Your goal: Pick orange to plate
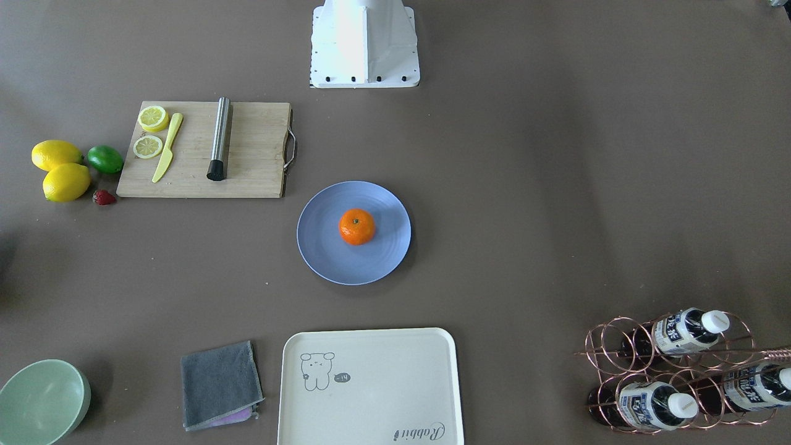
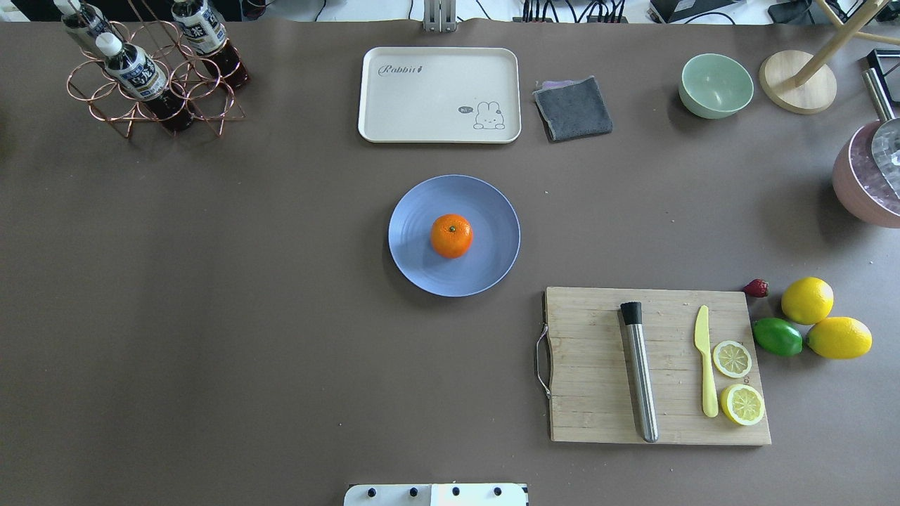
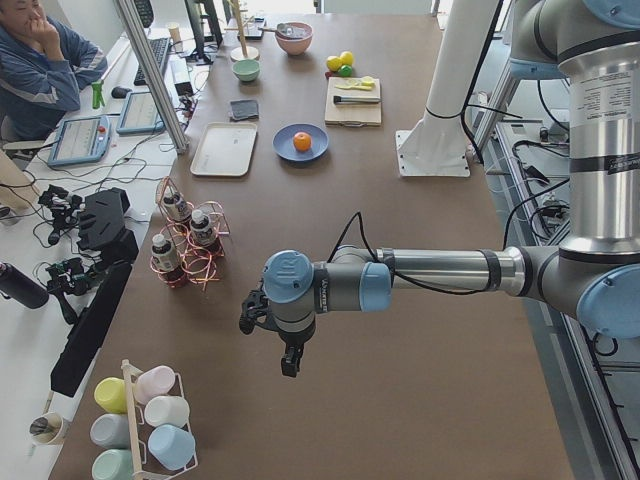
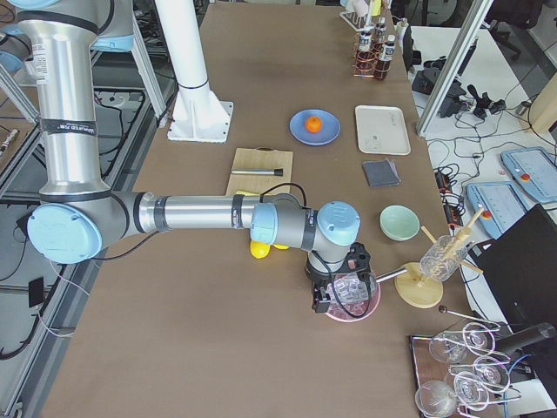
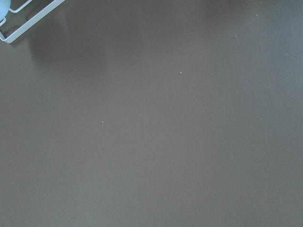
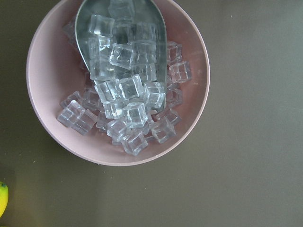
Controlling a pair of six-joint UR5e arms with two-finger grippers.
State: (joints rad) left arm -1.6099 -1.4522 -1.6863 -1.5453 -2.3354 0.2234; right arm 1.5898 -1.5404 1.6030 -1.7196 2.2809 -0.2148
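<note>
1. Front view: the orange [image 1: 356,226] sits near the middle of the blue plate [image 1: 321,247], stem dot up. The fruit is round, so no long axis matters for a grasp. Neither arm shows here, only the robot's base at the top.

2. Overhead view: you see the same thing, the orange resting on the plate in the centre of the table, well apart from both side edges where the arms would come in.

3. Left side view: the left gripper [image 3: 289,368] hangs high over bare table at the near end. The orange lies far ahead of it, beyond the bottle rack [image 3: 185,250]. You cannot tell from here whether the jaws are wide or narrow.

4. Right side view: the right gripper [image 4: 322,303] hangs by the pink bowl [image 4: 361,305], with the orange far up the table from it. Its jaw state cannot be told either.

5. Left wrist view: only brown table and a corner of a white rack.

6. Right wrist view: you look straight down on ice cubes [image 6: 125,101] in that bowl.

7. Judgement: the fruit is on its target, so no pick seems left. If one were needed, the right arm looks slightly nearer.
</note>
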